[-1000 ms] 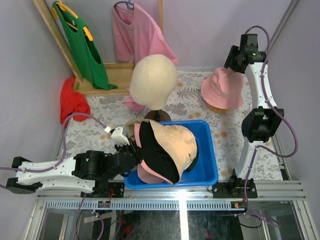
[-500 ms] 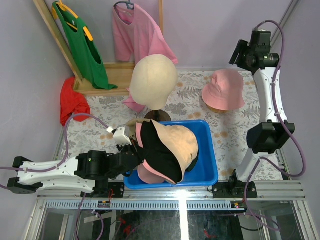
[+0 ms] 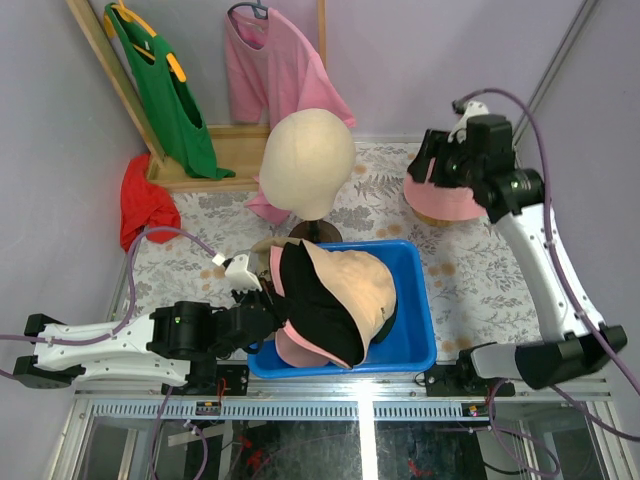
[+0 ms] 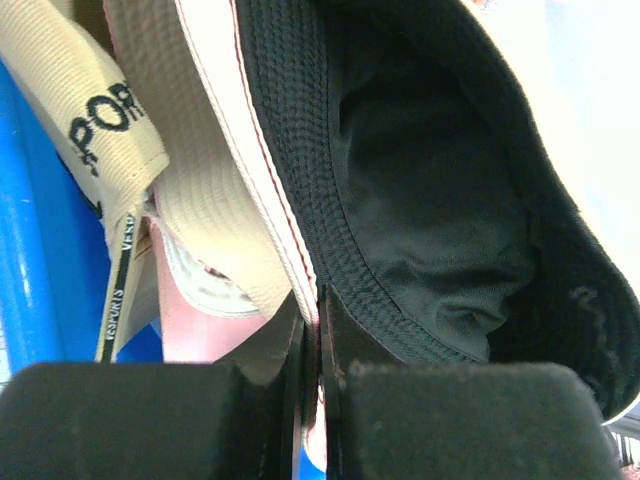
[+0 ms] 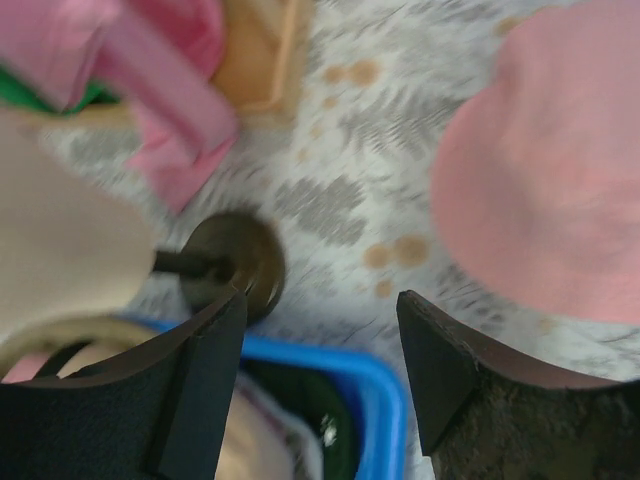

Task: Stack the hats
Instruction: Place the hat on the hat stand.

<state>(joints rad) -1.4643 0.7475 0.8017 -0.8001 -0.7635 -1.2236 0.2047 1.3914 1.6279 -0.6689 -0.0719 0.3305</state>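
Blue bin (image 3: 425,330): inside it a tan cap (image 3: 350,285) with dark lettering, a dark green cap (image 3: 310,310) that reads near-black, and a pink cap (image 3: 300,350). Behind bin: beige mannequin head (image 3: 305,160), pink bucket hat (image 3: 440,203), green shirt (image 3: 175,110). Under bin: cream tablecloth (image 3: 460,280), grey-orange floral print.

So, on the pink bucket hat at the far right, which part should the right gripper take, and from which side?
Probably the brim of the pink bucket hat, at the edge nearest the blue bin, coming down from above. The brim is thin and flares outward, so the open right gripper can close over it; the crown looks too wide and round.
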